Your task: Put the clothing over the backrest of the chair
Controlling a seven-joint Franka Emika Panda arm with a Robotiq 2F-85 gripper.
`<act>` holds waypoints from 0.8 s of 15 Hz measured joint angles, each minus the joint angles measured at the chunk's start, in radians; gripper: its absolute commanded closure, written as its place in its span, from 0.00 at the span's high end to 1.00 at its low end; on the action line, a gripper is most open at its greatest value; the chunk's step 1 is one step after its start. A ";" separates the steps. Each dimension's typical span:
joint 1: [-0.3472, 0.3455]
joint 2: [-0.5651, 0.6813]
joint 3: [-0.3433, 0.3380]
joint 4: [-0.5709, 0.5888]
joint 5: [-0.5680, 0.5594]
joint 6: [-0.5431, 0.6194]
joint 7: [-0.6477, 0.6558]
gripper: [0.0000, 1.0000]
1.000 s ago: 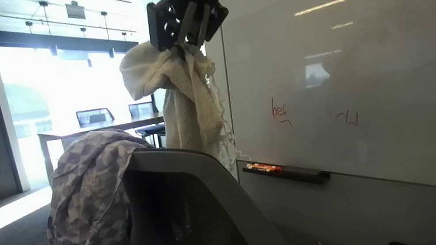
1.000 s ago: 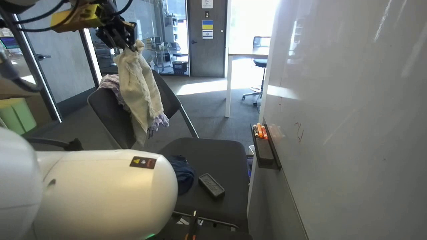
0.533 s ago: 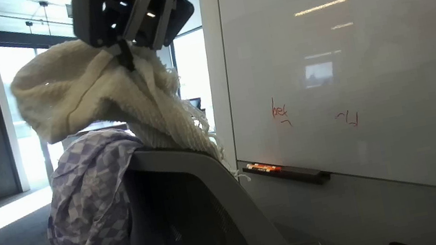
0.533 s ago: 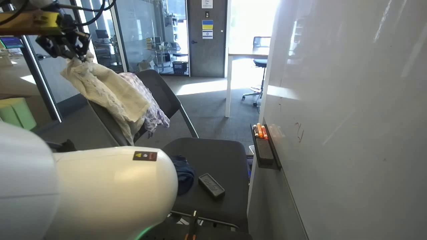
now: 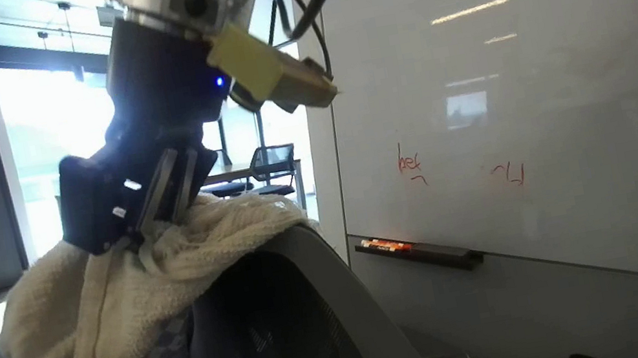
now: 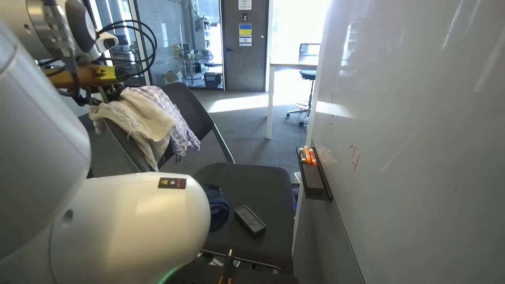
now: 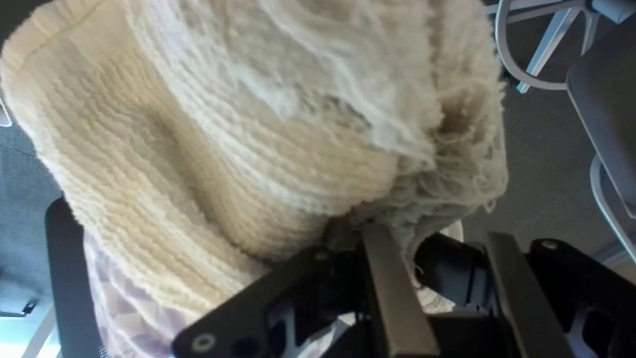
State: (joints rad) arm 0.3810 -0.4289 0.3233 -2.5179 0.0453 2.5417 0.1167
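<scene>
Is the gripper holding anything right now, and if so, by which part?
Yes: the gripper holds the cream cloth, gathered up near its frayed edge. The exact pinch spot is buried in the fabric.

Chair backrest [image 5: 280,333] in both exterior views

Two garments [image 6: 150,116] over chair backrest [image 6: 193,112]

Arm links [image 6: 134,225]: wht, glossy, rounded; dk oval recess [image 6: 68,215]; blk label [image 6: 172,183] w/ yel. triangle [image 6: 164,182]. Grn glow [image 6: 171,275] at lower edge. Thick blk cables [image 5: 322,2], looped. Blk wrist [image 5: 156,76] w/ small blue LED [image 5: 219,82]; yel. housing [image 5: 260,68] beside it. Gripper [image 5: 136,239] blk, angular; grey bars [image 7: 397,293], rnd screw heads [image 7: 203,342].
</scene>
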 measured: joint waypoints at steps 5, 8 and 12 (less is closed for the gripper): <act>0.017 0.093 -0.027 0.056 0.067 0.029 -0.095 0.72; 0.051 0.094 -0.075 0.071 0.170 -0.006 -0.208 0.95; 0.052 0.009 -0.099 0.066 0.191 -0.030 -0.229 1.00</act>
State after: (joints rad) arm 0.4331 -0.4202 0.2243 -2.4518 0.2362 2.5113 -0.1119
